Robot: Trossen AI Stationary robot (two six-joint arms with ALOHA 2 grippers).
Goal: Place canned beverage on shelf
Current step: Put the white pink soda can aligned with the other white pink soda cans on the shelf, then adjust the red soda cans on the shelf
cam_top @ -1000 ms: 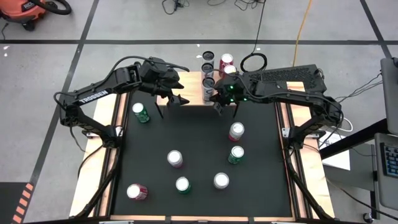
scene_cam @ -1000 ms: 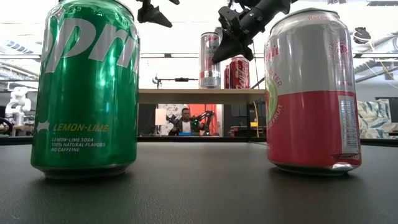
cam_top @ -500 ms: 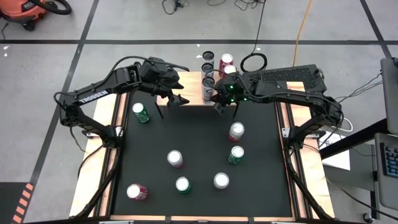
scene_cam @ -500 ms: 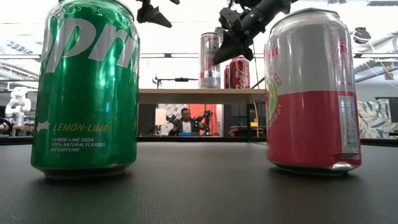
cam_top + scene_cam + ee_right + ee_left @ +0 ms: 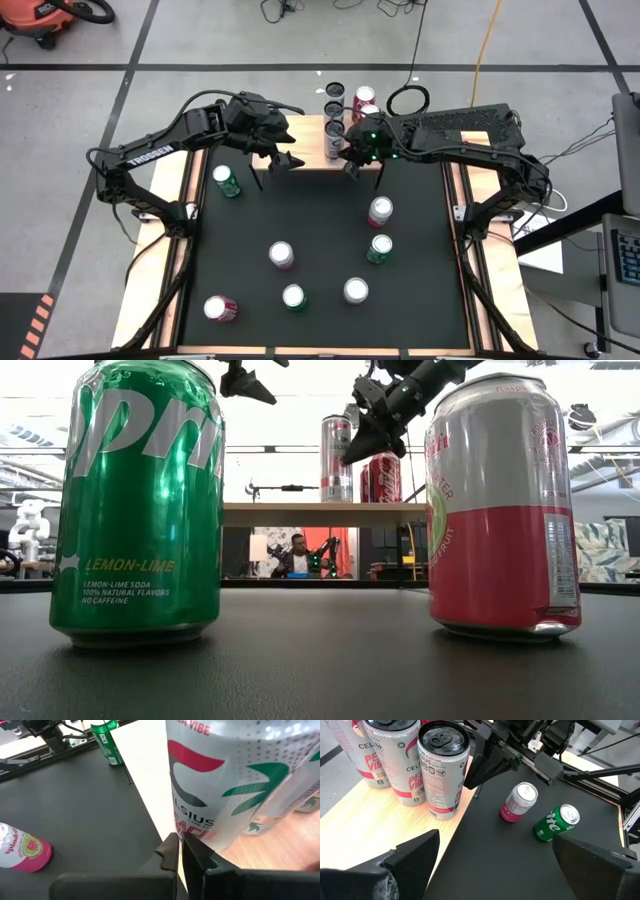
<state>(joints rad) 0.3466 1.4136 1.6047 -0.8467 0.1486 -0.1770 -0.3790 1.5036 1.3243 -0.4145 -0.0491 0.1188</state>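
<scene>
Left arm (image 5: 150, 160): you see black links, white "TROSSEN" lettering.
Right arm (image 5: 470, 135): black, green light glowing at your wrist.
Fingers (image 5: 415, 857): dark, wedge-shaped.

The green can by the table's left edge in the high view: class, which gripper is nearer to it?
Left. The left gripper hangs just beside the green can, toward the shelf. The right gripper sits farther across, by the shelf's tall cans.

Light wooden-topped shelf (image 5: 312, 140): tall slim cans (image 5: 334, 140) on it | black table (image 5: 320, 225) beside shelf: seven short cans (image 5: 281, 254), green and pink
</scene>
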